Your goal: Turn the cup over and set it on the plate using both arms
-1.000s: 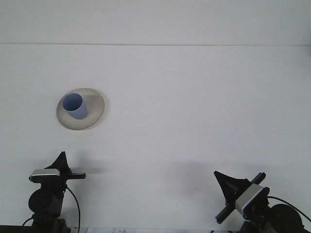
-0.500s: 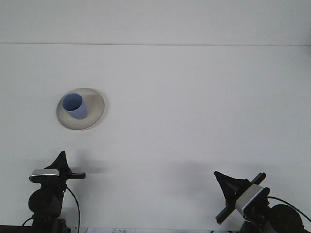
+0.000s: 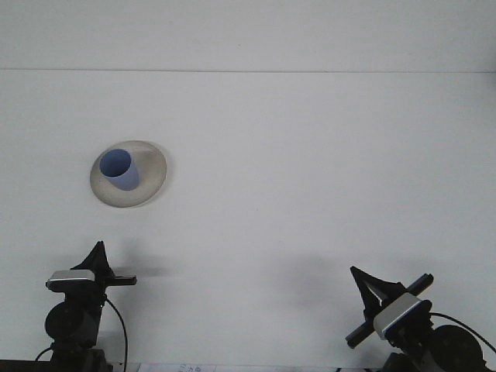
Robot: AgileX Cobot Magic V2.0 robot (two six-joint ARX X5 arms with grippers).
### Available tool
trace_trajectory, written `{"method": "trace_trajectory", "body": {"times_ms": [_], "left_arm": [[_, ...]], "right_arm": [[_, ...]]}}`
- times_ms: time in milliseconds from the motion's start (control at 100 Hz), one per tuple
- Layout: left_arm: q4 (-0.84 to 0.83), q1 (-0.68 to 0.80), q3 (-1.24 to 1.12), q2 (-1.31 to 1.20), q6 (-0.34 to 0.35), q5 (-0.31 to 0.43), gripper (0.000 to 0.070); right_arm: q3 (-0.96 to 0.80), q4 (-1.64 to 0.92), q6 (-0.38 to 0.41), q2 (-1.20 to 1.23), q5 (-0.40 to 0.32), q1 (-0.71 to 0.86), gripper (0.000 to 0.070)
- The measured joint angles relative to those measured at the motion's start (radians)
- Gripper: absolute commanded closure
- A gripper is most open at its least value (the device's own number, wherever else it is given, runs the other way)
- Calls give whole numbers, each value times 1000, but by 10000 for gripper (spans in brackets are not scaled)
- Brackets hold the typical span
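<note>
— Hidden or cut off?
— Both arms cropped by the lower edge, well below the round, shallow, cream-coloured plate (image 3: 143, 190); only wrists and heads in view. Cables trailing off the bottom.

— Left black gripper (image 3: 98, 256)?
— Directly below the plate, near the bottom edge. One dark pointed finger seen edge-on; gap impossible to judge from here. Nothing visibly held, touching nothing on the white table (image 3: 310, 170).

— Right black gripper (image 3: 370, 288)?
— Far to the lower right of the plate. Tilted, fingers overlapping into one dark wedge — spread unreadable. Nothing seen in it.

— Small blue plastic cup (image 3: 118, 169)?
— Standing on the plate, mouth up, left of its centre — well apart from both arms.
</note>
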Motion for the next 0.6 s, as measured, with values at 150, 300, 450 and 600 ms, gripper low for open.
{"method": "trace_trajectory", "body": {"times_ms": [150,300,450,600], "left_arm": [[0,0,0,0,0,0,684],[0,0,0,0,0,0,685],[0,0,0,0,0,0,685],[0,0,0,0,0,0,685]], "right_arm": [[-17,36,-10,-3,-16,-222,694],[-166,212,-10,-56,-178,-505,694],[-386,406,8,-134,-375,-751,694],[-545,505,69,-191,-397,-857,694]]}}
